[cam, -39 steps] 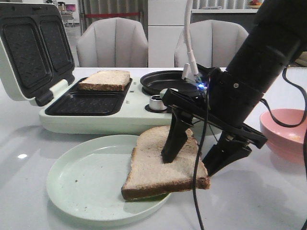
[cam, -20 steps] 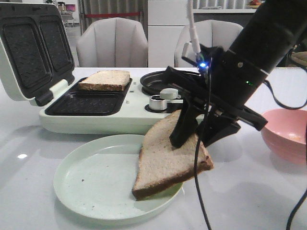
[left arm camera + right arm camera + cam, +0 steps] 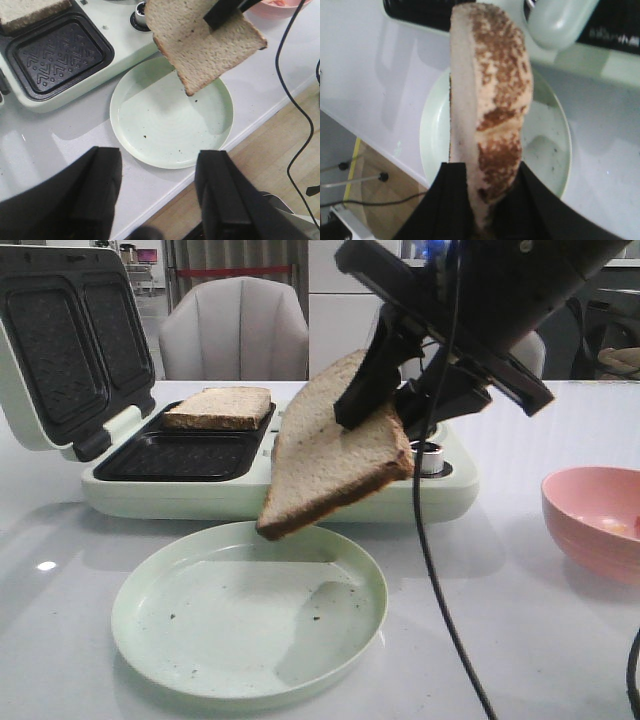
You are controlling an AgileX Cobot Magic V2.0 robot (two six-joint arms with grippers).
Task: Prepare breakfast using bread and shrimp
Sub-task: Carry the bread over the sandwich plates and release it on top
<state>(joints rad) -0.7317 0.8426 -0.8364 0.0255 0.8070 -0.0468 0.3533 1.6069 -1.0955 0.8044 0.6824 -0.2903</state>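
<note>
My right gripper (image 3: 385, 400) is shut on a slice of bread (image 3: 325, 450) and holds it tilted in the air above the pale green plate (image 3: 180, 635), in front of the sandwich maker (image 3: 300, 490). The slice also shows in the right wrist view (image 3: 487, 95) and the left wrist view (image 3: 200, 40). A second slice (image 3: 220, 405) lies in the maker's far well. The near well (image 3: 185, 455) is bare. My left gripper (image 3: 157, 170) is open and empty, high above the table's front edge. I see no shrimp.
The sandwich maker's lid (image 3: 60, 340) stands open at the far left. A pink bowl (image 3: 595, 515) sits at the right. A black cable (image 3: 440, 580) hangs from the right arm down past the plate. Two chairs (image 3: 235, 330) stand behind the table.
My right gripper has lifted the bread slice off the green plate and carried it up and back toward the sandwich maker. The plate now holds only crumbs.
</note>
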